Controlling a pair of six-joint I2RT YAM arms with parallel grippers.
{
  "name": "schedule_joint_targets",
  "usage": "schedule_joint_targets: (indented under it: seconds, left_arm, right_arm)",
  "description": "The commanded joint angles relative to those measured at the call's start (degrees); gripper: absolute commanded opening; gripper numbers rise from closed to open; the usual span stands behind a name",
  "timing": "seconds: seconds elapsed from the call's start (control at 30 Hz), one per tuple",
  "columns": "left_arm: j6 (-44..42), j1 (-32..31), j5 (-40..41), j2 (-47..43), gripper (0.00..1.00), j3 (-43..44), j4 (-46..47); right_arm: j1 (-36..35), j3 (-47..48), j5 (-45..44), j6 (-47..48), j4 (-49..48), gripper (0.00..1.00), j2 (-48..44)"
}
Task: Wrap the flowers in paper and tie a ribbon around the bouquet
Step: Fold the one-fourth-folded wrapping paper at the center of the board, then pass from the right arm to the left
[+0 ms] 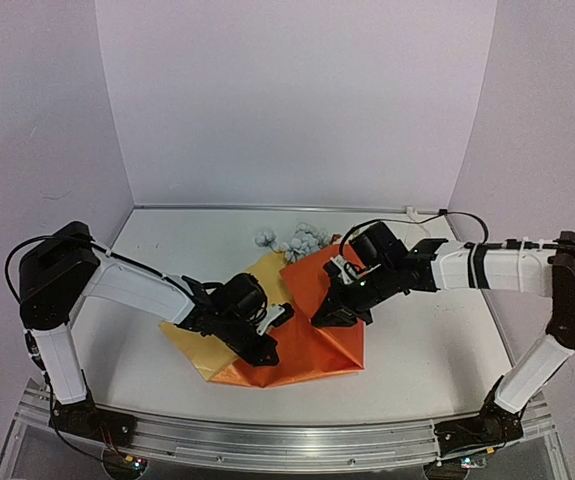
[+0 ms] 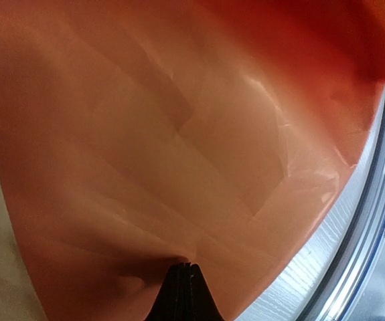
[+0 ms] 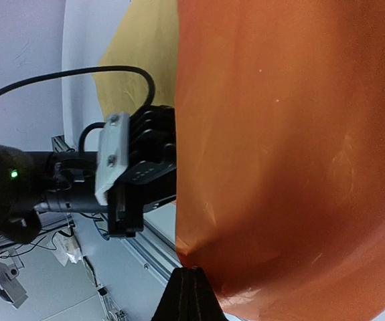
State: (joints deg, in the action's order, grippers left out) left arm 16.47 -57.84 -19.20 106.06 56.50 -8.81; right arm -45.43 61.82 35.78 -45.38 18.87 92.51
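Top cam high behind the bases (image 1: 89,415), looking down on the whole table (image 1: 427,345). Both wrist cams sit very close to the paper (image 2: 179,134), orange filling each; right wrist also faces the left arm (image 3: 58,197)

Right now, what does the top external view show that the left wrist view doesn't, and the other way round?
Only top external: the flowers poking out past the far edge of the paper, the paper's yellow face, and the right gripper shut on the paper. Only left wrist: a close-up of the left gripper, its fingers closed together and pinching a pucker in the paper. Both: the paper's orange face, the left gripper and the metal rail at the table's near edge.
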Motion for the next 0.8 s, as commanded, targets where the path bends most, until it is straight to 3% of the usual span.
schedule_joint_targets:
  seconds: [0.0, 0.3, 0.5, 0.77]
  left_arm:
    - [0.25, 0.74, 1.11, -6.03, 0.02, -1.07, 0.95]
    - [4.34, 5.53, -6.01, -11.89, 0.08, -3.26, 3.88]
    - [8.51, 9.63, -14.73, -10.42, 0.35, -1.49, 8.22]
    - [14.38, 11.53, -20.72, -3.78, 0.60, 2.01, 15.11]
  right_arm:
    - [-0.26, 1.25, 2.75, -2.11, -3.85, 0.00, 3.93]
    - [-0.25, -1.52, 3.87, -4.61, -9.22, 0.00, 9.88]
    - [-0.22, -3.57, 5.16, -6.93, -14.95, 0.00, 9.91]
    - [-0.25, -4.94, 7.98, -5.96, -15.34, 0.00, 5.92]
